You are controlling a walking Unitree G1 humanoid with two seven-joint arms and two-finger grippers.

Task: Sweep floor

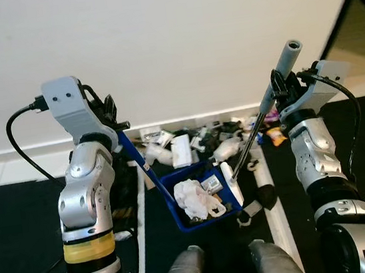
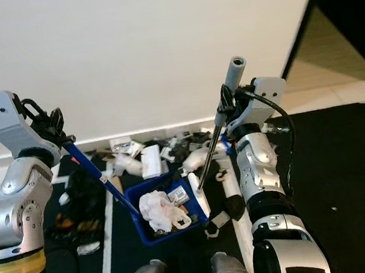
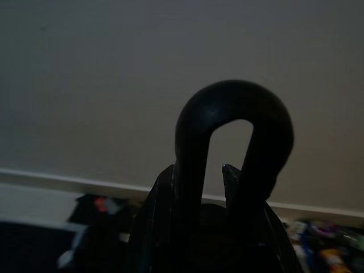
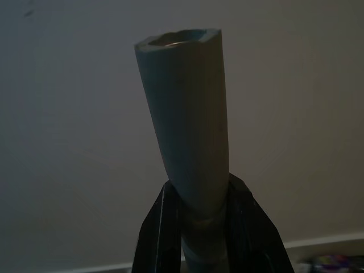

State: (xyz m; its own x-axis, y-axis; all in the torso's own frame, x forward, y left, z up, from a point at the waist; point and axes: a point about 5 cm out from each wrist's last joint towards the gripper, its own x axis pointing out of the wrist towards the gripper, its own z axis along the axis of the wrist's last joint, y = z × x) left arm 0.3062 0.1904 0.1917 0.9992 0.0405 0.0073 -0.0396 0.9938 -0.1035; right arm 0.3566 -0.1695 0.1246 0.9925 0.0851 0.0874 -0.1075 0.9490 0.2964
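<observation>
Down by the white wall (image 1: 157, 45), on the dark floor (image 2: 349, 175), the blue dustpan (image 1: 198, 205) sits just in front of the robot with a crumpled white plastic bag and a few scraps already in it, so I'd say the sweep is partway done. Plenty left though: a strip of litter (image 1: 196, 138) (wrappers, white bits, something orange) lies along the baseboard beyond the pan.

The left end effector (image 1: 111, 115) is clenched on the loop at the top of the dustpan's blue handle (image 1: 142, 165), which runs diagonally down from the robot's left toward the pan in the middle. The right end effector (image 1: 283, 89) is clamped around the broom's grey handle (image 1: 287, 62). The broom's long axis slants the other way, grey top up on the right, dark shaft (image 1: 250, 141) dropping down-left, with the working end at the pan's right-hand edge. So the two handles form a V meeting at the pan.
</observation>
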